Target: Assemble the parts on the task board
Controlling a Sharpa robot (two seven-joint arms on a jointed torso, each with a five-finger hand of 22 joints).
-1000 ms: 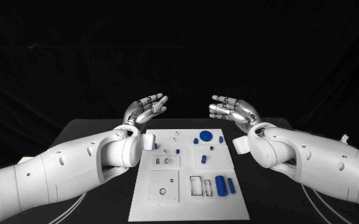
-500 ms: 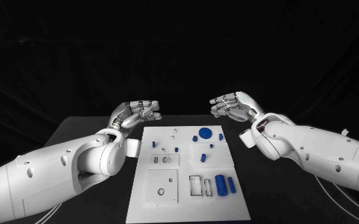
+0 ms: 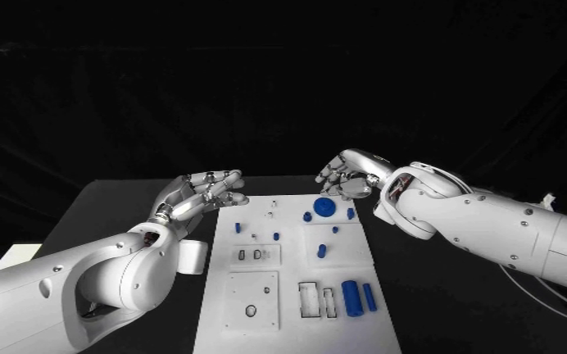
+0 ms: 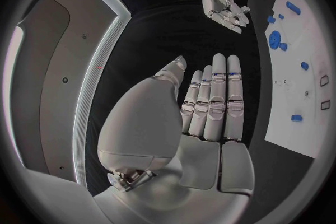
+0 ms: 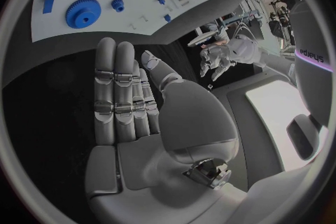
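So nothing's been picked up yet; both hands hover past the far end of the task board [image 3: 296, 288], the left hand [image 3: 203, 192] at about 10 o'clock from the board's middle, the right hand [image 3: 351, 175] at about 1 o'clock; the wrist views show each palm bare with the fingers held out straight side by side, so both are open and holding nothing

The parts are all on the board; the big blue gear [image 3: 325, 207] sits at 12 o'clock near the far edge, just below the right hand's fingertips; small blue pegs [image 3: 320, 250] are scattered around the middle, and two long blue cylinders [image 3: 350, 295] lie side by side at about 5 o'clock near the close end; there are empty slots and holes [image 3: 251, 310] on the raised plates at 7 o'clock

My guess is the step in hand is reaching for a first part, and the gear looks like the right hand's nearest pick; to do it well I'd come down from above, pinch the gear by its rim and lift straight up, since the pegs beside it look easy to knock

Only writing I can read is "sharpa" on the arm casing [image 5: 313, 45] in the right wrist view; no labels I can make out on the board
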